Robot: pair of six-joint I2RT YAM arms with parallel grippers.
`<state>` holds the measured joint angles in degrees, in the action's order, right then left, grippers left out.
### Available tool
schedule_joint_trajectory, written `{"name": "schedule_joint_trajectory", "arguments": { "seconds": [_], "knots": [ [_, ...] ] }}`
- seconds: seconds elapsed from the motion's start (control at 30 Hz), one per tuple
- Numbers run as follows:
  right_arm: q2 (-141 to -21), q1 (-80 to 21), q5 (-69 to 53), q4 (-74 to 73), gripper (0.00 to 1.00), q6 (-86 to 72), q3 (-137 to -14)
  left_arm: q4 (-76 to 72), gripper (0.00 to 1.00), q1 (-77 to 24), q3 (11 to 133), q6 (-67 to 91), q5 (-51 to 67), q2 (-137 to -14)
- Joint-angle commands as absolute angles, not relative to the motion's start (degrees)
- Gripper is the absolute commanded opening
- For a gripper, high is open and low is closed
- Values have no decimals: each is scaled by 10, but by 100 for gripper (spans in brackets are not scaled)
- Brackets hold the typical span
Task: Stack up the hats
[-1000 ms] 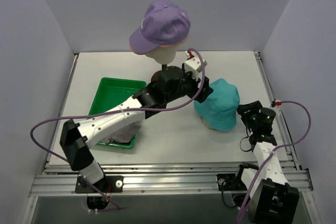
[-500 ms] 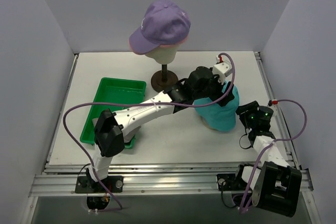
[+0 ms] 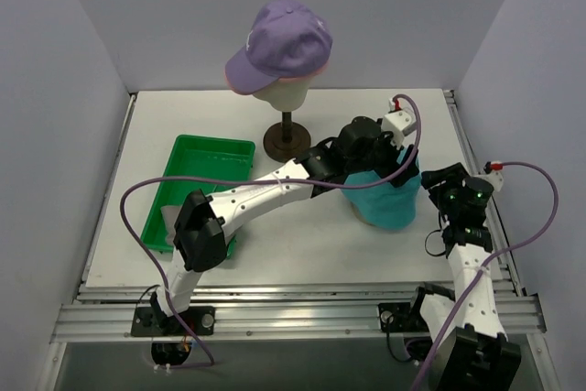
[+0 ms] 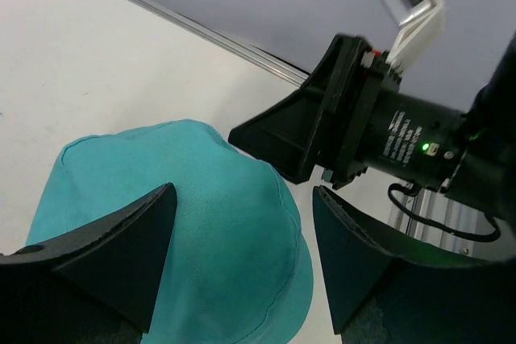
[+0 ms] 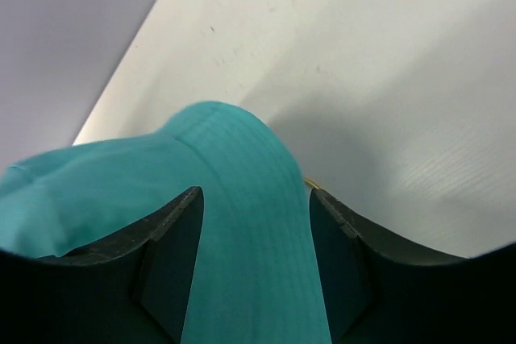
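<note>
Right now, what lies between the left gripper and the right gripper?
The teal bucket hat: left gripper open above its crown, right gripper open around its edge, shown in both wrist views.

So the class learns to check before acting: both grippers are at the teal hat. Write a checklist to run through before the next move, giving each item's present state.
1. Left gripper open over the crown of the teal bucket hat: ok.
2. Hat fabric between the fingers of the right gripper: ok.
3. Right gripper firmly clamped on it: cannot tell.
4. Clearance between the two grippers: cannot tell; they sit close together in the left wrist view.
5. Lavender cap seated on the mannequin head, ready to stack on: ok.
</note>
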<state>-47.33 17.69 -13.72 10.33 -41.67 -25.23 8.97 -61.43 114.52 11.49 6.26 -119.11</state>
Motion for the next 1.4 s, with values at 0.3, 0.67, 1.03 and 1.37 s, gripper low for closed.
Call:
{"name": "schedule_joint_trajectory", "arguments": {
  "seconds": [0.3, 0.67, 1.03, 1.37],
  "knots": [
    [-457, 195, -133, 17, 51, -370, -345, 91, 76, -637, 1156, 108, 78, -1219],
    [-479, 192, -220, 78, 49, -372, -335, 108, 81, -636, 1120, 62, 14, -1085],
    [-501, 145, -175, 169, 48, -396, -260, 226, 87, -562, 885, 117, -248, -763],
    [-556, 98, -118, 180, 47, -394, -266, 246, 88, -433, 509, 254, -361, -494]
  ]
}}
